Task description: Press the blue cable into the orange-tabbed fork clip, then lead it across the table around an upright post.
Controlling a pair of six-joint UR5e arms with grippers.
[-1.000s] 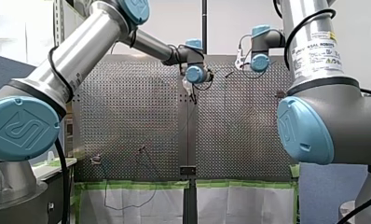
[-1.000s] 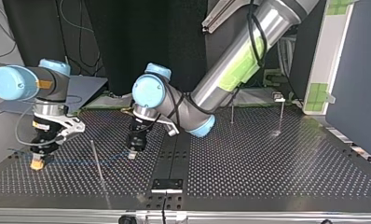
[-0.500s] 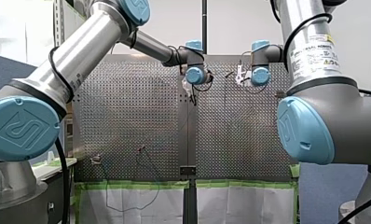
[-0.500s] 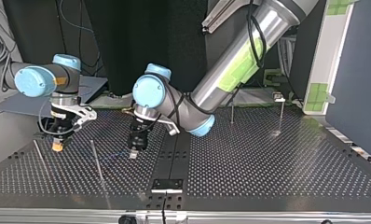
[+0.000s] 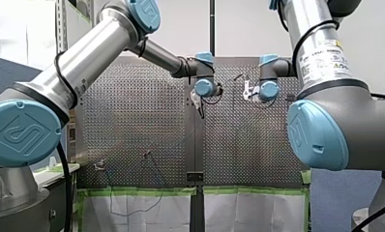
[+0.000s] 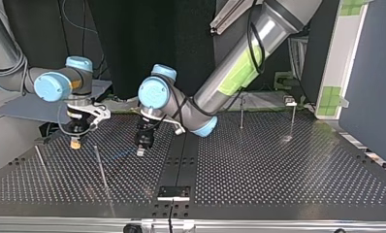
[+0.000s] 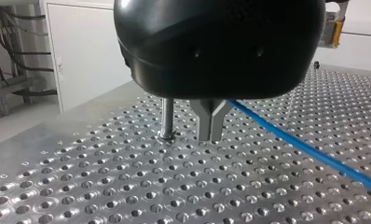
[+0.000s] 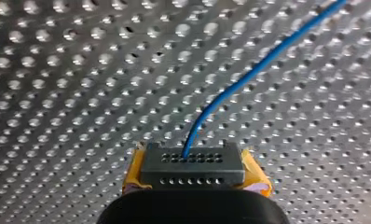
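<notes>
My right gripper [image 8: 193,161] holds the blue cable [image 8: 249,74], my left gripper [image 7: 211,133] looks shut on its other end beside the post [image 7: 167,116] — hold it taut, low, sweeping clear around.

My left arm [image 5: 86,60]: stretched far out, forearm sloping down to the wrist above its gripper.
My left wrist [image 6: 154,93]: bent, with blue-capped joints stacked over the gripper.
My left gripper [image 7: 210,133]: black, pointing straight down, metal fingers [image 7: 207,116] closed tip to tip.
My right arm [image 5: 316,48]: upper part steep, far end level up to the wrist.
My right wrist [image 6: 50,86]: folded above its gripper.
My right gripper [image 8: 193,163]: pointing down, yellow pads [image 8: 256,173] apart on either side of a grey holed block with the blue cable [image 8: 249,74], which leaves ahead of the fingertips.
Spacing: the two grippers are near each other but apart.
</notes>
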